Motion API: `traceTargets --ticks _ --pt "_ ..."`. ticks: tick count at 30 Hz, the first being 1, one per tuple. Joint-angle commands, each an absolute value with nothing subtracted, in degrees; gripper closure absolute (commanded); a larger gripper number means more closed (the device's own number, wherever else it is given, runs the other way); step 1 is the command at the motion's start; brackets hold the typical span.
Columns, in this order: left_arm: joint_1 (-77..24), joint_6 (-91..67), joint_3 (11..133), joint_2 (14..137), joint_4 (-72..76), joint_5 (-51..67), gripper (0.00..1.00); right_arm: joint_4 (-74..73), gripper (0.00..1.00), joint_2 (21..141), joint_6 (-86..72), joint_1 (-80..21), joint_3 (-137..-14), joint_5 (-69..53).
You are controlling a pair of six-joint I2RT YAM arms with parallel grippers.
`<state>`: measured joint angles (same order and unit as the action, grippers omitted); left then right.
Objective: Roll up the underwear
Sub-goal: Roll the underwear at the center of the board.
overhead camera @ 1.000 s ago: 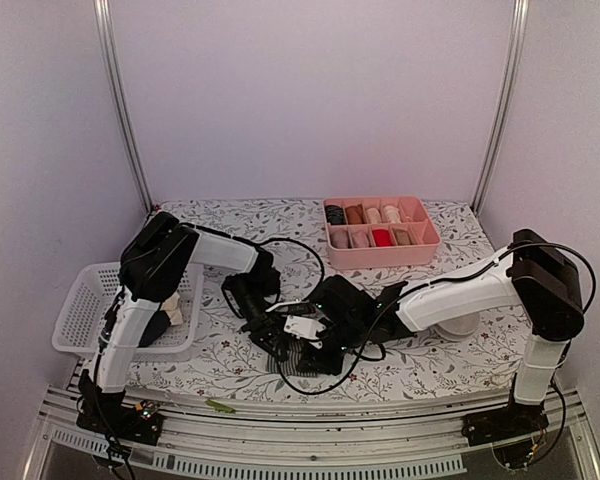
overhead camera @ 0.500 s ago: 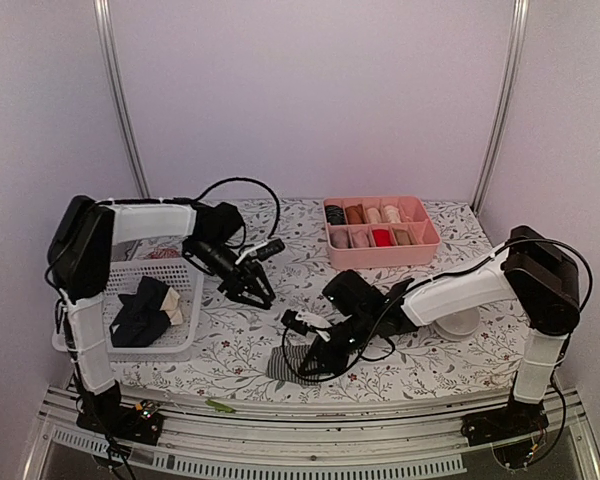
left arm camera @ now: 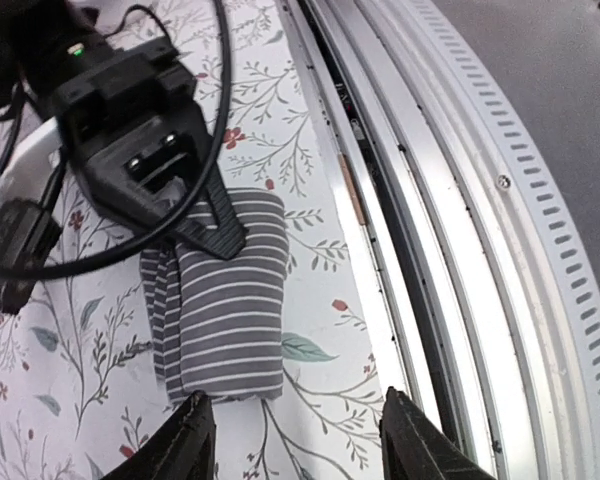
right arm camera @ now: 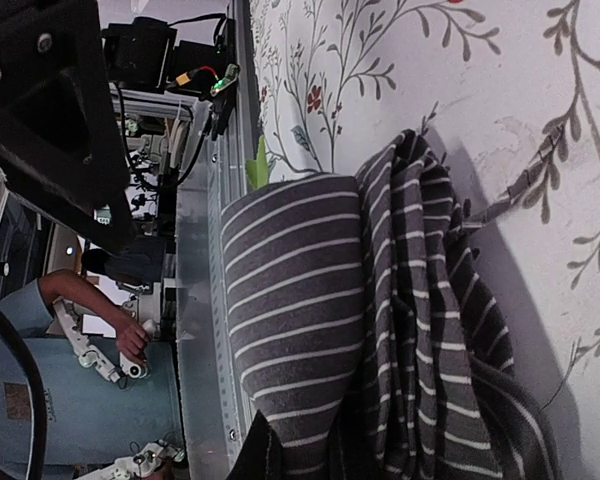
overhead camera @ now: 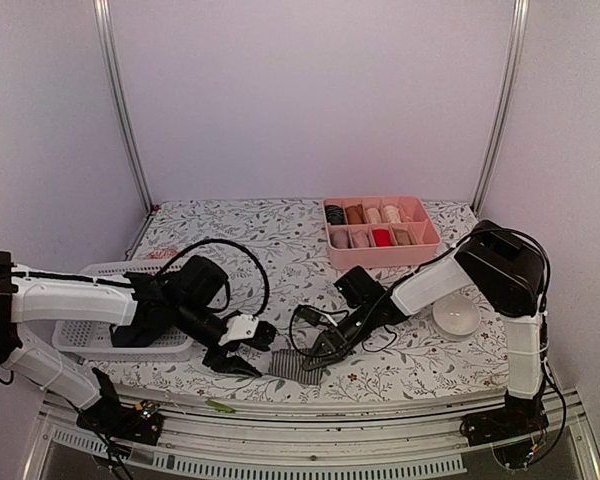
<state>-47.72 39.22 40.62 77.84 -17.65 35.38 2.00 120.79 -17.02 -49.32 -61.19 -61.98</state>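
pink tray (overhead camera: 380, 258) at 1 o'clock: rolled pieces in compartments, black, brown, cream, red. mesh basket (overhead camera: 92, 338) at 8 o'clock, contents mostly hidden behind left arm. striped underwear (left arm camera: 225, 300) at 6 o'clock by table front edge, pinched by right gripper (overhead camera: 312, 356). left gripper (left arm camera: 300, 440) fingers spread, just beside it.

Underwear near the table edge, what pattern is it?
The underwear is dark grey with thin white stripes; the left wrist view shows it best.

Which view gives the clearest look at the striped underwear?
Left wrist: nearly the whole striped underwear lies in frame, folded lengthwise, stripes sharp. The right wrist shows only cropped close-up folds; the top view shows a small, distant patch.
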Motion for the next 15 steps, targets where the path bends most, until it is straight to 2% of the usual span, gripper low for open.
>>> traceTargets --ticks 1,12,15 --pt "-53.78 40.23 38.84 79.42 -4.85 24.23 0.44 -5.07 1.0 126.32 -16.91 -49.46 -59.24 -60.52" --pt "-60.64 42.35 40.25 90.45 1.55 19.18 0.45 -4.85 1.0 128.8 -16.06 -48.51 -59.32 -59.83" --pt "-60.84 43.41 39.99 92.71 1.67 16.83 0.52 -4.77 1.0 128.76 -16.32 -48.36 -59.64 -59.78"
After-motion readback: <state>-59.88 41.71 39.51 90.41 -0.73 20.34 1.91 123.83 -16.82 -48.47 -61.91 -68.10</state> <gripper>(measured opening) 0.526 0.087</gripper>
